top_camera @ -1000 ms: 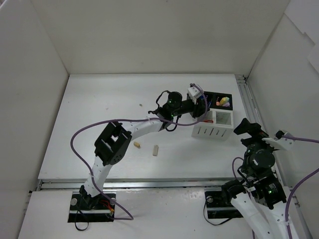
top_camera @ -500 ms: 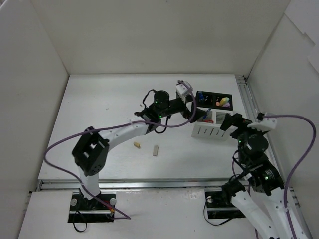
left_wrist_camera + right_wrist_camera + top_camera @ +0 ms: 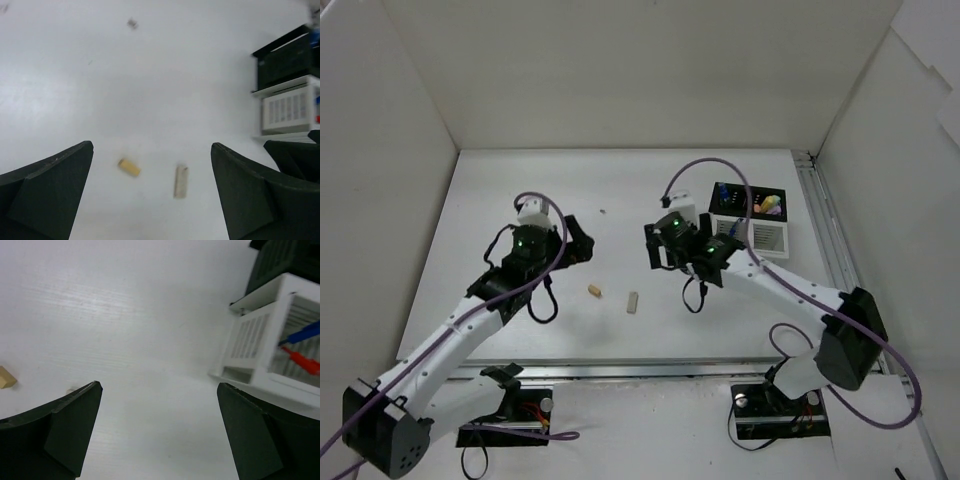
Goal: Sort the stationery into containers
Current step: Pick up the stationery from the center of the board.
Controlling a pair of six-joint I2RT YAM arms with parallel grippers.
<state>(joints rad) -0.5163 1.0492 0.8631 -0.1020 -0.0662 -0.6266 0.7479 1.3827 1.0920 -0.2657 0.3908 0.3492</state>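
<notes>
Two small erasers lie on the white table: a yellowish one (image 3: 593, 291) (image 3: 129, 167) and a paler beige one (image 3: 632, 302) (image 3: 180, 181). My left gripper (image 3: 582, 243) (image 3: 152, 145) hovers open and empty just behind them. The right gripper (image 3: 650, 250) (image 3: 160, 385) is also open and empty, right of the erasers and left of the containers. The white slotted box (image 3: 761, 236) (image 3: 270, 345) holds a blue pen (image 3: 305, 333) and a red pen (image 3: 302, 360). Joined behind it, the black box (image 3: 750, 198) (image 3: 287, 60) holds coloured markers (image 3: 770, 206).
A tiny dark speck (image 3: 603, 212) (image 3: 132, 23) lies on the table behind the erasers. White walls enclose the table on the left, back and right. A metal rail (image 3: 620, 368) runs along the near edge.
The left arm has pulled back from the containers to the left-middle of the table and its gripper has opened. The right arm has swung in from the right edge over the table's middle.
</notes>
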